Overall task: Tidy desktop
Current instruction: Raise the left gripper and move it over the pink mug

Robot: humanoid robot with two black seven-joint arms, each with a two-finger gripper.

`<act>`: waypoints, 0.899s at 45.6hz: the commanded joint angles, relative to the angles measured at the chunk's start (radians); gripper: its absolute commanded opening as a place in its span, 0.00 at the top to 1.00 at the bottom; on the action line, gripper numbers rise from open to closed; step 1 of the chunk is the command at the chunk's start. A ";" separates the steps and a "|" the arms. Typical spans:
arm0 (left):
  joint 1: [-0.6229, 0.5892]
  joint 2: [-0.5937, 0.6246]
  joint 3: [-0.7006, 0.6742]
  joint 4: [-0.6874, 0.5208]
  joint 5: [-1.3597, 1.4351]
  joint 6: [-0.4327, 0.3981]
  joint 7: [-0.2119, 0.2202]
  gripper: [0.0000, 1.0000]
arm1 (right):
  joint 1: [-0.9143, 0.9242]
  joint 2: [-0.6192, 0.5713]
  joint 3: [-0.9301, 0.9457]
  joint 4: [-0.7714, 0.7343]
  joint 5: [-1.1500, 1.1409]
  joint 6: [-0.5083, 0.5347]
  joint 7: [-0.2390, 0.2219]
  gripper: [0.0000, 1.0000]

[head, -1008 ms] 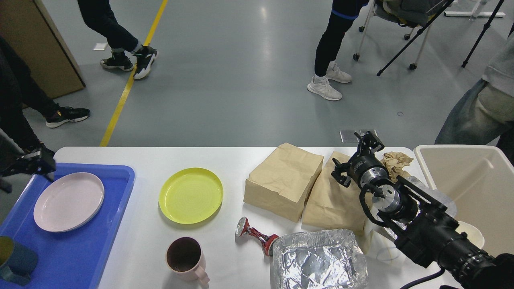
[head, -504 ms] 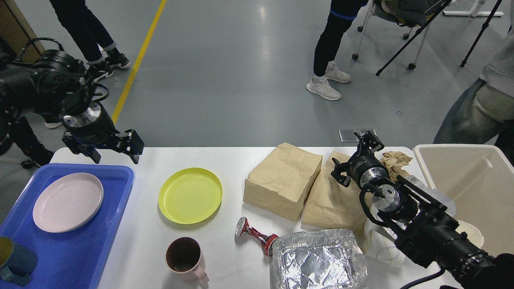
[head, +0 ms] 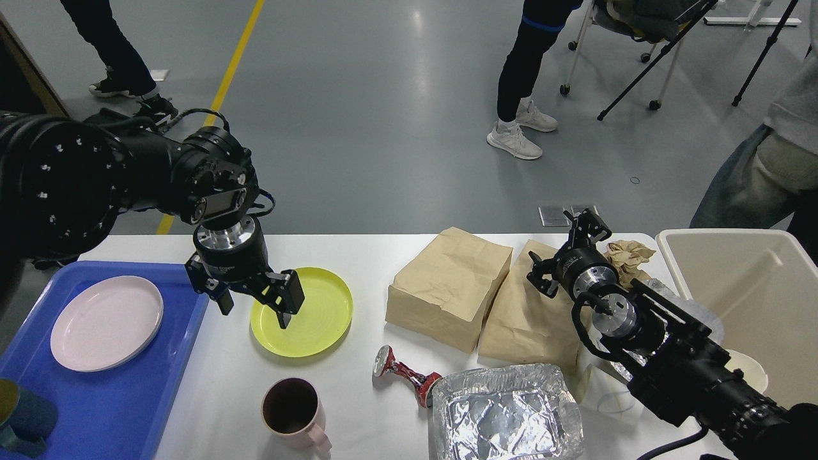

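- Head view: left gripper (head: 255, 305) spread wide over yellow plate (head: 301, 311) on the desktop (head: 358, 255); the thin rim could slip.
- Right gripper (head: 572, 246) open, empty, above bags (head: 450, 287).

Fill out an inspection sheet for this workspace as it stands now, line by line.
Surface: white desktop, crowded on its right half.
Job's things: yellow plate on the desktop; pink plate in the blue tray; pink mug near the front edge.
Clutter: two paper bags, crushed can, foil container, crumpled paper, beige bin at right.
Grippers: left tool open over the yellow plate's left rim, holding nothing; right tool above the bags, state unclear.
Cables: black cable loops on both wrists.
Surroundings: people standing nearby, tripod legs, wheeled chair, yellow floor line.
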 commanded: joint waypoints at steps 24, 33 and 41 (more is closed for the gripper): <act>0.139 -0.015 -0.034 -0.061 0.000 0.000 0.001 0.06 | 0.000 0.000 0.001 0.000 0.000 0.000 0.000 0.00; 0.179 -0.018 -0.035 -0.010 0.000 0.000 0.009 0.07 | 0.000 0.000 0.001 0.000 0.000 0.000 0.000 0.00; 0.204 -0.020 -0.039 0.041 -0.001 0.000 0.028 0.09 | 0.000 0.000 0.001 0.000 0.000 0.000 0.000 0.00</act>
